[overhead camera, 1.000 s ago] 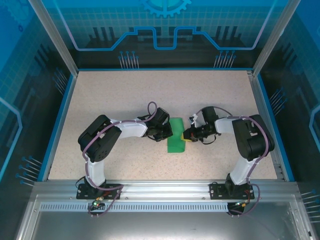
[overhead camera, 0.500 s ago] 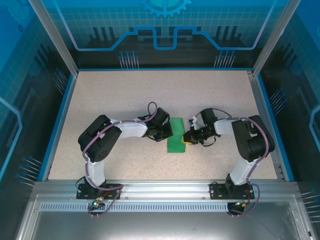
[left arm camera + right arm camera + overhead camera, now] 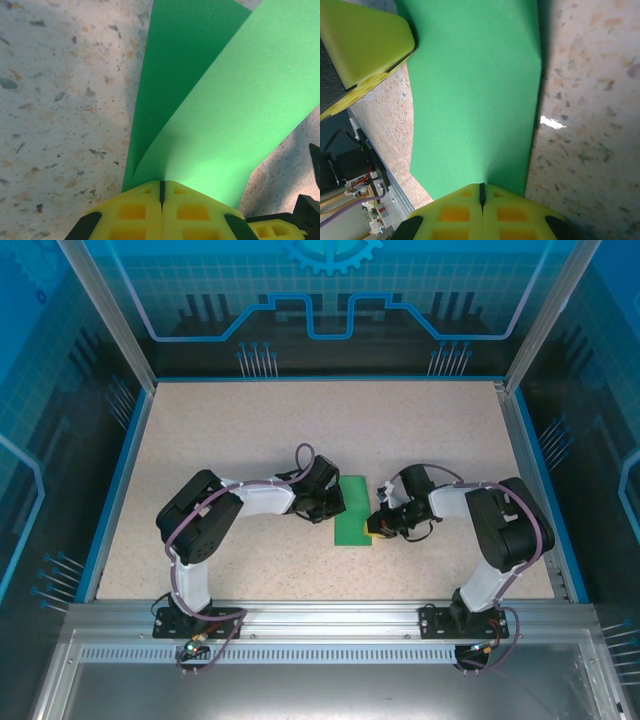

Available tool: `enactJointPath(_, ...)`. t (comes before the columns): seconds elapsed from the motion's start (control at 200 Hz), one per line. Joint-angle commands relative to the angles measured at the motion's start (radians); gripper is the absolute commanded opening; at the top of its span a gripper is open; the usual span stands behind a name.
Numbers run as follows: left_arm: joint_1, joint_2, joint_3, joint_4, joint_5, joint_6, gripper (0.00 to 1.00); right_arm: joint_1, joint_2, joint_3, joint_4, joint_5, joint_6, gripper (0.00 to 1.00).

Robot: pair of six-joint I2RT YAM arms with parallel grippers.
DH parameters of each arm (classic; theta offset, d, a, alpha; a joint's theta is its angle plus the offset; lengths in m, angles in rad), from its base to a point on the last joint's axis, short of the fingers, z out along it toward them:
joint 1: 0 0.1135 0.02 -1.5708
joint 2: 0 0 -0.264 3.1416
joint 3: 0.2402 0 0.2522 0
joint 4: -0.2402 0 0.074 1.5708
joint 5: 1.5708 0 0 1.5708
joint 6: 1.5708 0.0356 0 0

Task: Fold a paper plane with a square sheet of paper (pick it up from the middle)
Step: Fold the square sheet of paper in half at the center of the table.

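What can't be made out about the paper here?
Top view: paper too small to show creases; the left arm and right arm cover its side edges.
Left wrist view: far end cut off by the top edge; pinched layers hidden inside the shut left jaws.
Right wrist view: far end runs off the top; near edge hidden inside the shut right jaws.

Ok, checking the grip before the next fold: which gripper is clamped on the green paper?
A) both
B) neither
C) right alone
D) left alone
A: the left gripper and the right gripper each have their yellow jaws shut on an edge of the square sheet of paper.
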Motion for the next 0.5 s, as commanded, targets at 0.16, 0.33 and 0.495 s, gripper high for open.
enactJointPath(0.16, -0.016, 0.04, -0.016, -0.125, -0.027, 0.012, 0.0, 0.016, -0.03, -0.023, -0.008, 0.028, 0.005, 0.0)
enactJointPath(0.33, -0.016, 0.04, -0.014, -0.129, -0.027, 0.014, 0.0, 0.021, -0.08, -0.038, 0.011, -0.044, 0.007, 0.0)
enactJointPath(0.495, -0.016, 0.039, -0.014, -0.129, -0.029, 0.014, 0.0, 0.034, -0.062, -0.06, 0.019, -0.015, 0.014, 0.0)
